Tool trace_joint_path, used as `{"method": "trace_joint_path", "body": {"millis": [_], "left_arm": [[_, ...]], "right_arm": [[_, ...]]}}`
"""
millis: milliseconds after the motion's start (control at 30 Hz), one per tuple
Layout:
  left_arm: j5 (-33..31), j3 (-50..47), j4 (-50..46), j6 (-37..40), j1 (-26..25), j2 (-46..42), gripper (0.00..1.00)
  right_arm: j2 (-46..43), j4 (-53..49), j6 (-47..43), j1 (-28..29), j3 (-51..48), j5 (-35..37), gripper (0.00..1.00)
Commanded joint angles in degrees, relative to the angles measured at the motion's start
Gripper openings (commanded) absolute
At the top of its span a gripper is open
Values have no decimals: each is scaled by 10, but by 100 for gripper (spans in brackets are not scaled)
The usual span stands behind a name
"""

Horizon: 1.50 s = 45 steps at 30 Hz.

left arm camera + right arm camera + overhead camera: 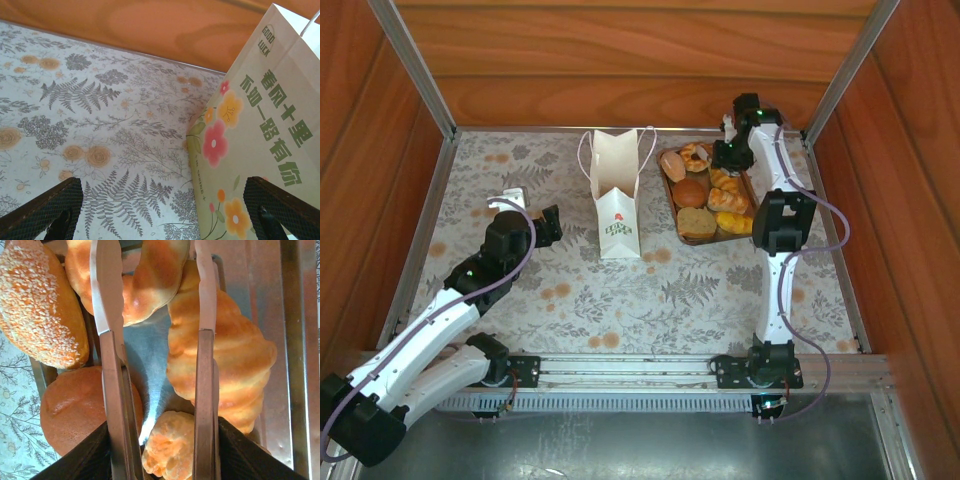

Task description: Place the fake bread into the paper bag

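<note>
fake bread [235, 355]: glossy, sesame-crusted, ridged | left pincer [162, 210] wide | right pincer [154, 260] over tray of buns [145, 295], grip unclear

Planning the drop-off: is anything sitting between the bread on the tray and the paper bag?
Nothing visible. The bag stands open-topped just left of the tray holding the bread, with only bare tablecloth between them.

Paper bag [250, 150] cropped right, sesame bun [40, 305] cropped left — right gripper [155, 247] tips past top edge
</note>
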Motion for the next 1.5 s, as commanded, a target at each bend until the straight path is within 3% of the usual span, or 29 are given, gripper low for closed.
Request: {"method": "trace_joint_path", "body": {"millis": [0,333,700,1100,1467], "left_arm": [[-2,24,6,5,3,-4,88],[1,32,1,-3,3,-2,89],[4,39,-16,-15,3,-18,89],[65,82,-28,-31,3,-26,87],[171,178,-4,-63,2,67,87]], "right_arm": [[13,-2,-14,-4,16,-17,51],[-7,19,-16,-2,5,-17,42],[-100,54,-14,-1,-65,-6,33],[-287,110,20,0,-241,35,32],[-490,136,47,17,-391,16,31]]}}
